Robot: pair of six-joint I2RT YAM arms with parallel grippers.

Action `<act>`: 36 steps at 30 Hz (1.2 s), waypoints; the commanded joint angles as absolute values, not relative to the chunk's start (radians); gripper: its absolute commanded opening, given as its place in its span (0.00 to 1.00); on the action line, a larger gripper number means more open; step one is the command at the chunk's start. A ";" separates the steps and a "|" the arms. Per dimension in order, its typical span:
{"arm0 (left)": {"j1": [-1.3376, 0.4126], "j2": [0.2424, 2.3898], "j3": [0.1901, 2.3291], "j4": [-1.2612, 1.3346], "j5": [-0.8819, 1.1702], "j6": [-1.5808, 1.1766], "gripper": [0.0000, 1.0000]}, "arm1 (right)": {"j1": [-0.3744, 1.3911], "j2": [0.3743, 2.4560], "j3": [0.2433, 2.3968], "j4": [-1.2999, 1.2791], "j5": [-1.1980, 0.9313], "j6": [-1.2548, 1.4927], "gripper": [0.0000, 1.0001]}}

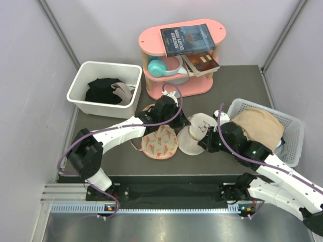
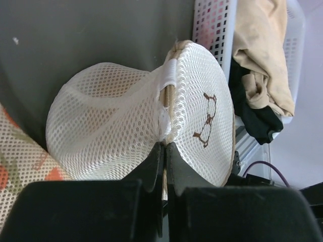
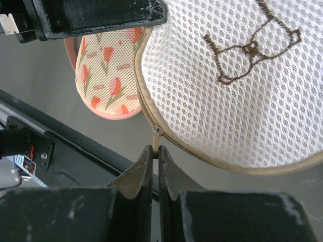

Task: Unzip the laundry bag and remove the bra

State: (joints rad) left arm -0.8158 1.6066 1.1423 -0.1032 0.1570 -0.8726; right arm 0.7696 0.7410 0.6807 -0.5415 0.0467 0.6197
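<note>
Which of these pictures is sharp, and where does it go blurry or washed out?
Top view: even soft light, sharp throughout, only faint shadows. Left wrist view: the cream-white mesh laundry bag is crisp, the white plastic basket at right nearly washes out. Right wrist view: mesh crisp, the black right gripper up close looks soft.

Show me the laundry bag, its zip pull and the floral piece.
laundry bag (image 3: 237,106), right wrist view, mesh below the embroidery.
zip pull (image 3: 155,138), right wrist view, tan tab under the slider.
floral piece (image 3: 108,65), right wrist view, middle of printed face.
</note>
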 commanded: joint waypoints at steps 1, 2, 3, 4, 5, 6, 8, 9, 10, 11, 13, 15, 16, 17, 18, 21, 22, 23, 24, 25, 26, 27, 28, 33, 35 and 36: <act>-0.795 1.626 1.172 -0.058 0.210 -0.819 0.00 | 0.767 0.767 0.674 -0.453 0.000 0.618 0.00; -0.787 1.623 1.160 -0.061 0.204 -0.827 0.00 | 0.765 0.776 0.663 -0.410 -0.032 0.623 0.00; -0.782 1.609 1.146 -0.066 0.196 -0.834 0.00 | 0.767 0.788 0.643 -0.388 -0.049 0.626 0.00; -0.778 1.600 1.119 -0.080 0.180 -0.853 0.03 | 0.767 0.811 0.635 -0.370 -0.078 0.632 0.00; -0.775 1.589 1.106 -0.084 0.172 -0.860 0.19 | 0.765 0.824 0.629 -0.329 -0.092 0.635 0.00; -0.775 1.562 1.079 -0.090 0.161 -0.867 0.32 | 0.765 0.839 0.620 -0.313 -0.113 0.641 0.00; -0.775 1.531 1.051 -0.126 0.130 -0.908 0.58 | 0.765 0.879 0.615 -0.285 -0.132 0.640 0.00; -0.775 1.498 1.016 -0.133 0.123 -0.925 0.62 | 0.765 0.891 0.617 -0.264 -0.144 0.637 0.00; -0.775 1.480 0.996 -0.138 0.117 -0.961 0.65 | 0.765 0.916 0.620 -0.253 -0.150 0.637 0.00; -0.778 1.462 0.976 -0.144 0.106 -0.980 0.69 | 0.765 0.926 0.623 -0.244 -0.156 0.635 0.00; -0.781 1.407 0.911 -0.144 0.095 -1.030 0.70 | 0.765 0.956 0.627 -0.215 -0.175 0.632 0.00; -0.788 1.358 0.849 -0.132 0.092 -1.063 0.70 | 0.767 0.974 0.635 -0.199 -0.189 0.630 0.00; -0.790 1.344 0.830 -0.123 0.092 -1.095 0.70 | 0.767 0.988 0.637 -0.187 -0.192 0.630 0.00; -0.796 1.330 0.813 -0.111 0.094 -1.110 0.70 | 0.769 0.994 0.640 -0.183 -0.198 0.627 0.00; -0.799 1.312 0.790 -0.089 0.095 -1.123 0.70 | 0.767 0.999 0.641 -0.178 -0.204 0.629 0.00; -0.807 1.299 0.775 -0.057 0.095 -1.158 0.70 | 0.772 1.017 0.643 -0.158 -0.215 0.629 0.00; -0.808 1.304 0.775 -0.051 0.098 -1.164 0.70 | 0.773 1.022 0.644 -0.155 -0.216 0.629 0.00; -0.810 1.310 0.776 -0.045 0.101 -1.163 0.70 | 0.778 1.023 0.644 -0.149 -0.219 0.629 0.00; -0.813 1.324 0.779 -0.032 0.107 -1.161 0.69 | 0.779 1.023 0.644 -0.143 -0.222 0.627 0.00; -0.815 1.331 0.779 -0.009 0.118 -1.161 0.70 | 0.782 1.022 0.644 -0.140 -0.225 0.627 0.00; -0.818 1.344 0.782 -0.008 0.126 -1.164 0.70 | 0.787 1.020 0.644 -0.130 -0.225 0.626 0.00; -0.819 1.364 0.791 -0.008 0.132 -1.164 0.69 | 0.788 1.017 0.644 -0.129 -0.229 0.624 0.00; -0.822 1.376 0.796 0.023 0.140 -1.160 0.68 | 0.792 1.012 0.646 -0.129 -0.229 0.621 0.00; -0.824 1.417 0.822 0.015 0.114 -1.169 0.52 | 0.799 0.997 0.641 -0.129 -0.230 0.618 0.00; -0.824 1.425 0.828 0.014 0.107 -1.169 0.40 | 0.802 0.993 0.638 -0.132 -0.229 0.618 0.00; -0.824 1.428 0.831 0.014 0.107 -1.166 0.33 | 0.802 0.991 0.638 -0.133 -0.230 0.618 0.00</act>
